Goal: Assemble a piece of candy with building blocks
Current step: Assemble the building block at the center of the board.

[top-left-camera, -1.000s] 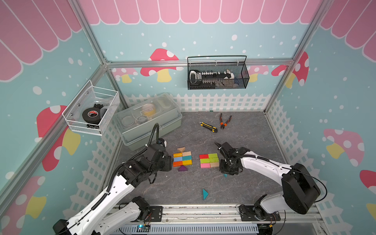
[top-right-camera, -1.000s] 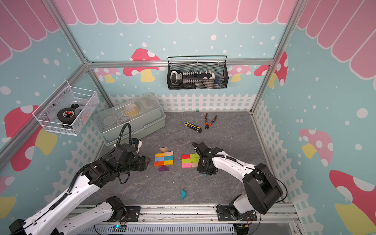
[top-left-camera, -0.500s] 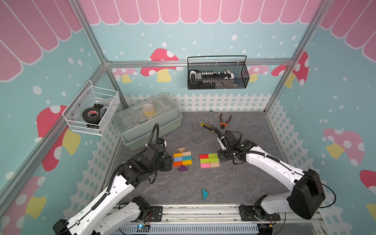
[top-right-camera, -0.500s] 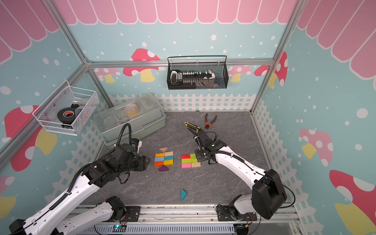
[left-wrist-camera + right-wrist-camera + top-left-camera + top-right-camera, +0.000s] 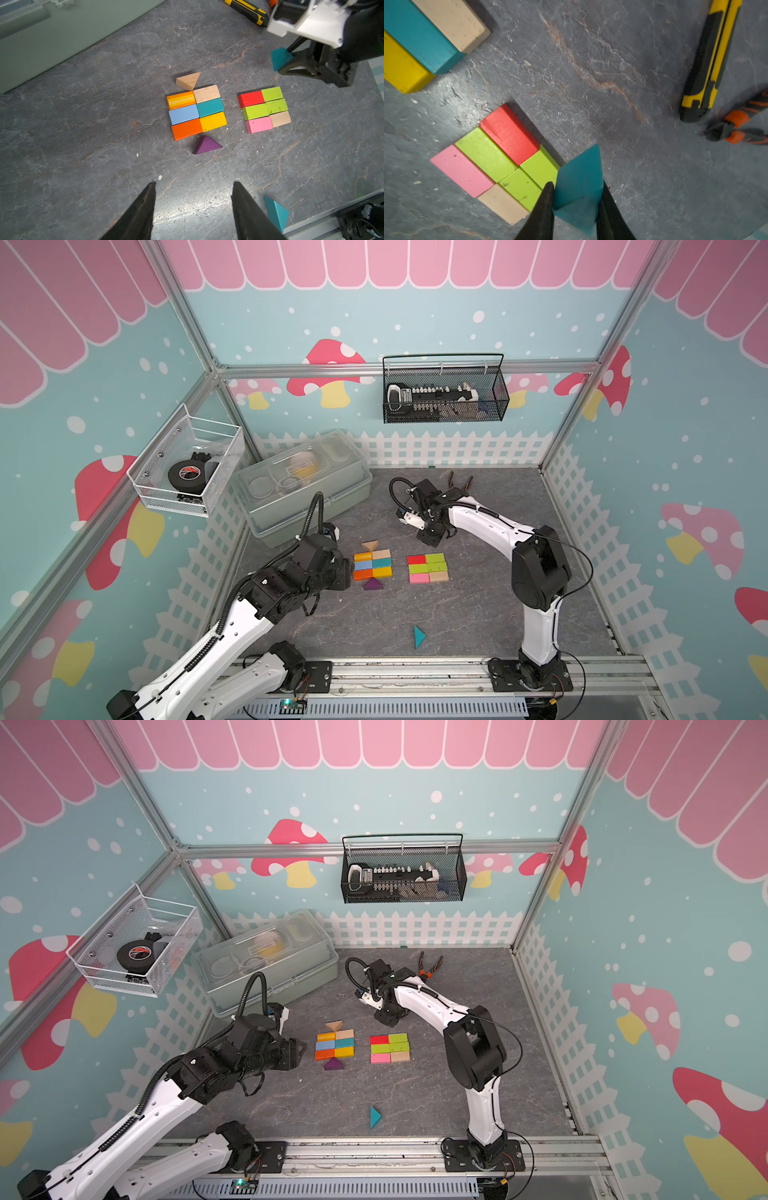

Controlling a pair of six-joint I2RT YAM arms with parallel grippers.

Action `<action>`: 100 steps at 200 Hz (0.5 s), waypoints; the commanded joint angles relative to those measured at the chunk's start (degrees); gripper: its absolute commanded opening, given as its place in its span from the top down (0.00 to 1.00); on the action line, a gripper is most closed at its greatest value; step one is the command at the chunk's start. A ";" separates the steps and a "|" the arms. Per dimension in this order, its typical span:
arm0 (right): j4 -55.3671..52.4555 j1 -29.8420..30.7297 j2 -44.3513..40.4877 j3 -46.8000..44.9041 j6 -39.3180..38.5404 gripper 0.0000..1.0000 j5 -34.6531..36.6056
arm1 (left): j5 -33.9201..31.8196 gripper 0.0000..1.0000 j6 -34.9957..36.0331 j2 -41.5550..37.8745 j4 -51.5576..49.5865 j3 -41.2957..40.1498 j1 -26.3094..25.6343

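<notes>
Two flat groups of building blocks lie side by side. The left group (image 5: 372,566) is orange, tan, blue, teal and yellow, with a tan wedge (image 5: 369,545) at its far edge and a purple wedge (image 5: 373,584) at its near edge. The right group (image 5: 427,568) is red, green, pink and tan. My right gripper (image 5: 577,185) is shut on a teal wedge (image 5: 578,187), hanging just behind the right group (image 5: 264,110). A second teal wedge (image 5: 418,636) lies loose near the front rail. My left gripper (image 5: 194,183) is open and empty, left of the left group.
A yellow-black utility knife (image 5: 708,62) and orange-handled pliers (image 5: 737,128) lie behind the right gripper. A lidded plastic box (image 5: 303,489) stands at the back left. A black wire basket (image 5: 444,393) hangs on the back wall and a white basket (image 5: 187,466) on the left wall.
My right arm has carried the teal wedge from the right group's near right corner up and over to its far side. The left arm has not moved.
</notes>
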 commanded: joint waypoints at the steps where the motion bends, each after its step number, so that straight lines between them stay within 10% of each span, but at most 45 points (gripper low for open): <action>1: -2.22 -0.33 1.60 2.72 -12.55 1.00 0.62 | -1.69 0.42 0.81 -1.33 -0.28 -0.75 0.29; 100: 0.22 -2.47 7.24 3.76 -34.34 1.00 -3.05 | -2.23 0.42 0.55 -1.62 -0.31 -0.92 0.35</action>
